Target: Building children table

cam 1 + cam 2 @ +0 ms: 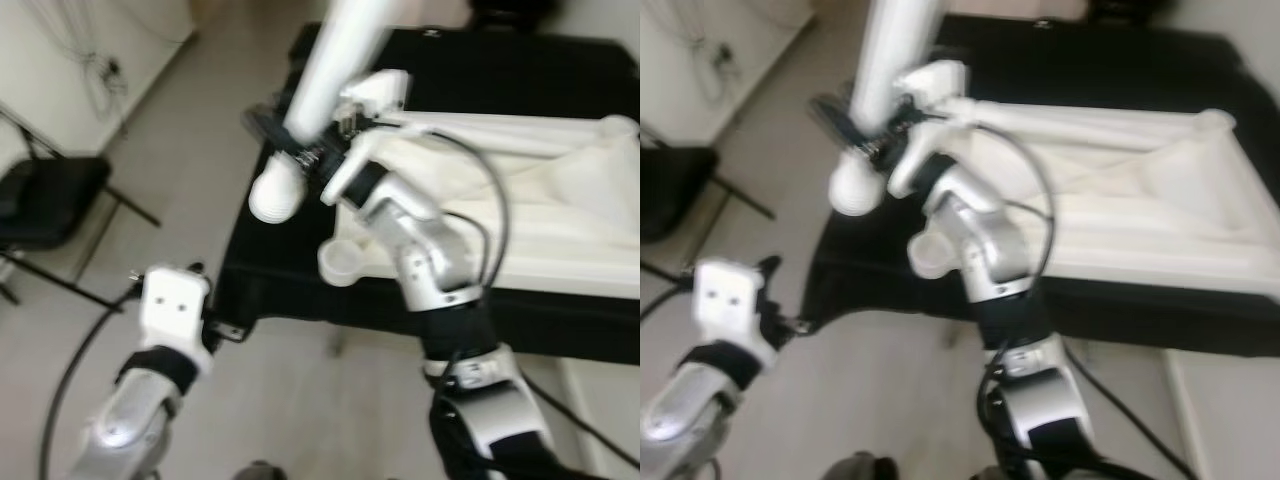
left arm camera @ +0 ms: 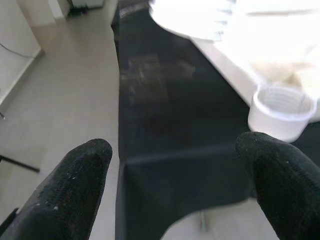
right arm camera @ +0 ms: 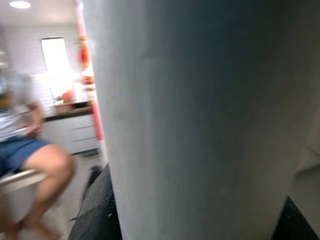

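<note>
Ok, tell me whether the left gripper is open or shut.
Open. The left gripper has its fingers spread wide apart, nothing between them, dark table beyond.

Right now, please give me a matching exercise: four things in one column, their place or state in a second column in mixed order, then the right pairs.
Things:
1. table leg
2. left gripper
3. upturned tabletop
4. black chair

Place or state:
a. lies on the black cloth
b. held by the right gripper
c. stands on the floor at the robot's left
d. open, holding nothing

Pairs: 1-b, 2-d, 3-a, 4-c
</note>
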`<state>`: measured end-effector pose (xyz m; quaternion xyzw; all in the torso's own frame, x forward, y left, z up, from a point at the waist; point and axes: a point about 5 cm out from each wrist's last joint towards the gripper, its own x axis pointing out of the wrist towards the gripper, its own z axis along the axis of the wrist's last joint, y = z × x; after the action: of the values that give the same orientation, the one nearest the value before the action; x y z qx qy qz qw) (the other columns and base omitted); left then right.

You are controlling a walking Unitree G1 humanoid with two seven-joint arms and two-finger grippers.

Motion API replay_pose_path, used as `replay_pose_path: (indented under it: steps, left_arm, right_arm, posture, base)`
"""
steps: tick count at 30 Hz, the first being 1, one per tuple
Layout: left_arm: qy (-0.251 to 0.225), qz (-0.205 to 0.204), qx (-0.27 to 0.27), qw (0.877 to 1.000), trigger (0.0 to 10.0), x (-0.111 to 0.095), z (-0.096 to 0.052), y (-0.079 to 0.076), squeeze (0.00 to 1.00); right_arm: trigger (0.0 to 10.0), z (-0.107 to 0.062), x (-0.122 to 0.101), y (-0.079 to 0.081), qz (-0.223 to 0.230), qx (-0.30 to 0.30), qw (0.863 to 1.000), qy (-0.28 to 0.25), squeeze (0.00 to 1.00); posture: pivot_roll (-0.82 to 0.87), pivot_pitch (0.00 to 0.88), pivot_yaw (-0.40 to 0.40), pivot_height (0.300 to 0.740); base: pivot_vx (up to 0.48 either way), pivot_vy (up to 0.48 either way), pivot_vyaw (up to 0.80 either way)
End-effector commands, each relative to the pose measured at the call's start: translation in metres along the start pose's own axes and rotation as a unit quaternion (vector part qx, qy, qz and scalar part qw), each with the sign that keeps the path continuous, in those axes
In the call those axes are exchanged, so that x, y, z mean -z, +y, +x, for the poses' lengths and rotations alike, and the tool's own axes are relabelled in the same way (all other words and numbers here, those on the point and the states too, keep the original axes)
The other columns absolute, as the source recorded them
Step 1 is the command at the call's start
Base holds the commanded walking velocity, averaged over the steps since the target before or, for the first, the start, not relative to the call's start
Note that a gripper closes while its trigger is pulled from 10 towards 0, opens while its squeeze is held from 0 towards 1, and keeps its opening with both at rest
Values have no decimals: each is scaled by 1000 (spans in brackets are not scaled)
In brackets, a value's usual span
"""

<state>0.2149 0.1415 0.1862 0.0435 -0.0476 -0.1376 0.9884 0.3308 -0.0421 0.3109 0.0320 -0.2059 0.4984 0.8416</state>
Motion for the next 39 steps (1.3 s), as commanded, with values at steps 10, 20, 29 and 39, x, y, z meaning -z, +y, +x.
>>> replay_pose_path:
  steps: [10,20,29,39]
  left_arm:
    - [61,43,44,996,10000,20,-24,-12,0]
    - [62,33,91,993,10000,20,-36,-23,0]
    - [53,25,109,992,10000,13,-46,-30,0]
    - [43,9,124,991,10000,8,-55,-34,0]
  right_arm:
    - [10000,-8,17,-15,-52,-41,993,98,0]
    - [10000,-24,14,-41,-2,-116,987,106,0]
    - [10000,-36,0,-52,34,-171,983,53,0]
    - [10000,-42,4,-49,-9,-238,966,104,0]
  posture:
    - [66,207,29,740]
    - [91,271,27,740]
    - [109,325,53,740]
    - [111,369,86,740]
  base:
    - [0,0,0]
    - [0,0,0]
    - [0,0,0]
    - [0,0,0]
